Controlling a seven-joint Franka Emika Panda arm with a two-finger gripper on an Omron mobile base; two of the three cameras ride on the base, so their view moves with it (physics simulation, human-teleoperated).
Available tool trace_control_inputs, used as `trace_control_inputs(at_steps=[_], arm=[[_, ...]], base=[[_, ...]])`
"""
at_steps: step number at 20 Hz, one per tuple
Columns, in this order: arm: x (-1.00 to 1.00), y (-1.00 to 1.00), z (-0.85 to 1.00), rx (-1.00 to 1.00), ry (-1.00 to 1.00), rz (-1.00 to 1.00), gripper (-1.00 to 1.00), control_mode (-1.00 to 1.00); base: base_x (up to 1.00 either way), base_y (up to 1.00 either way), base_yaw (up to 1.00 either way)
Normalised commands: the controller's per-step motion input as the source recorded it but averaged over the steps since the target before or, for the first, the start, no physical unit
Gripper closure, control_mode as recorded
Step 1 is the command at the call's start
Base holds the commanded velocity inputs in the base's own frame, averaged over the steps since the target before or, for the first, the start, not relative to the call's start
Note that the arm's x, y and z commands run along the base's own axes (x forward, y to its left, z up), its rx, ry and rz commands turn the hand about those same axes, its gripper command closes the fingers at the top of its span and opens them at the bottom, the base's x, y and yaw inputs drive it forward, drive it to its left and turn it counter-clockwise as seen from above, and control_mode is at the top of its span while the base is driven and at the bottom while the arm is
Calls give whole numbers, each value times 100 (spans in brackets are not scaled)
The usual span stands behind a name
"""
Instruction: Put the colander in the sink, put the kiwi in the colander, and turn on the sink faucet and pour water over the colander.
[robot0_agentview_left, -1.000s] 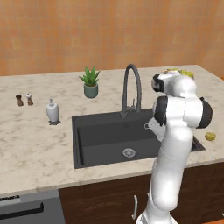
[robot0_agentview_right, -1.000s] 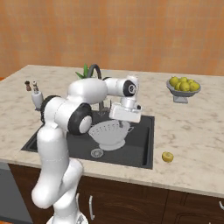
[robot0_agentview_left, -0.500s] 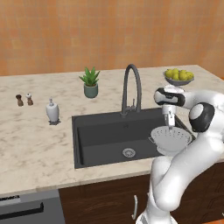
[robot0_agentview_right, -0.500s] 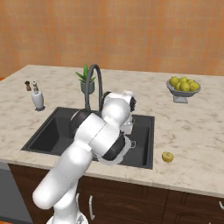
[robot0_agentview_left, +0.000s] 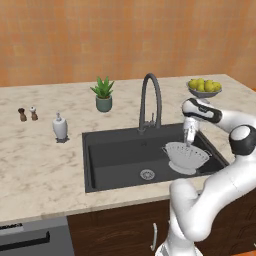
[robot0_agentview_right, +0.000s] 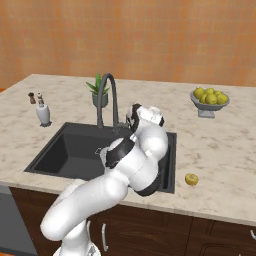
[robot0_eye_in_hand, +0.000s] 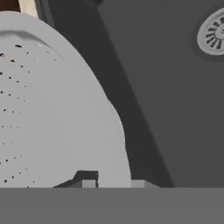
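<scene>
Near the front edge of the desk (robot0_agentview_right: 220, 150), off the right front corner of the sink (robot0_agentview_left: 115, 155), lies the kiwi (robot0_agentview_right: 191, 179), alone on the marble and well apart from the arm. Over the right end of the dark basin the colander (robot0_agentview_left: 186, 156) hangs, pale and dotted with holes, with the claw (robot0_agentview_left: 189, 136) closed on its far rim; the hand view looks down the colander's curved wall to the basin floor and the steel drain (robot0_eye_in_hand: 213, 34) beyond. The colander's foot does not yet touch the basin floor; the left base view suggests it is still held above the basin and tilted slightly.

So the first step is in hand and nearly done: the colander is above the sink, still gripped. The next move calls for settling it level on the floor of the basin, preferably under the arc of the spout, then parting the fingers and lifting clear without dragging the rim. After that the arm has to swing out to the right front for the kiwi.

Behind the basin stands the sink faucet (robot0_agentview_left: 151, 100), its lever untouched, no water running. Farther back, toward the right rear corner, sits the fruit bowl (robot0_agentview_left: 204, 88).
</scene>
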Motion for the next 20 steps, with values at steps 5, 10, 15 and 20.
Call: trace_control_inputs(at_steps=[5, 10, 15, 20], arm=[[68, 9, -40, -3, 15, -32, 100, -100], [3, 65, -37, -32, 0, -45, 100, -100], [0, 13, -20, -34, 11, -55, 100, -100], [-1, 18, -58, -38, 6, -55, 100, -100]], base=[[0, 0, 0], [0, 0, 0], [0, 0, 0], [0, 0, 0]])
